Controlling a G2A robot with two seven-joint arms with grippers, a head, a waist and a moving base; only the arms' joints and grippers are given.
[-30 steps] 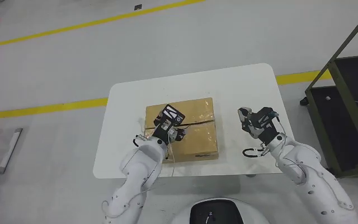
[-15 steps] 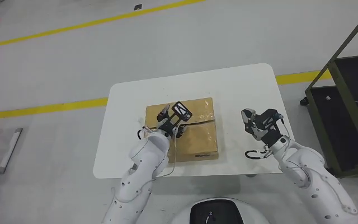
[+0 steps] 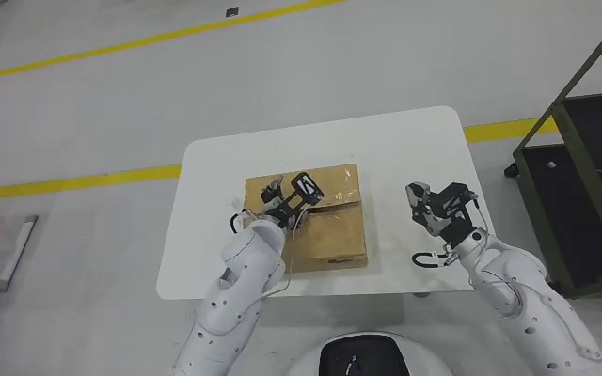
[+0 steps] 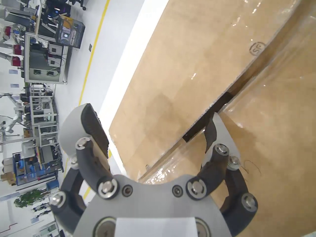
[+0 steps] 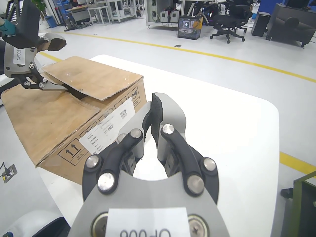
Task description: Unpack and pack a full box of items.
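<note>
A brown cardboard box (image 3: 329,242) stands in the middle of the white table (image 3: 404,150). My left gripper (image 3: 284,200) is over the box top at the centre seam, open. In the left wrist view the gripper (image 4: 148,119) has one finger (image 4: 211,129) tucked into the dark gap under the far flap (image 4: 197,38). The other finger (image 4: 85,124) stands above that flap. The right wrist view shows this flap (image 5: 93,77) raised off the box (image 5: 49,117). My right gripper (image 5: 153,114) is shut with nothing in it, above the table to the right of the box (image 3: 428,202).
A dark green metal rack (image 3: 564,188) stands just beyond the table's right edge. A white label (image 5: 108,127) is stuck on the box's right side. Bare table (image 5: 222,114) lies right of the box and behind it.
My left gripper has turned, come down a little and moved toward the back, and its finger has gone under the far flap, which now stands slightly raised. The right gripper shifted a little and then stayed.
</note>
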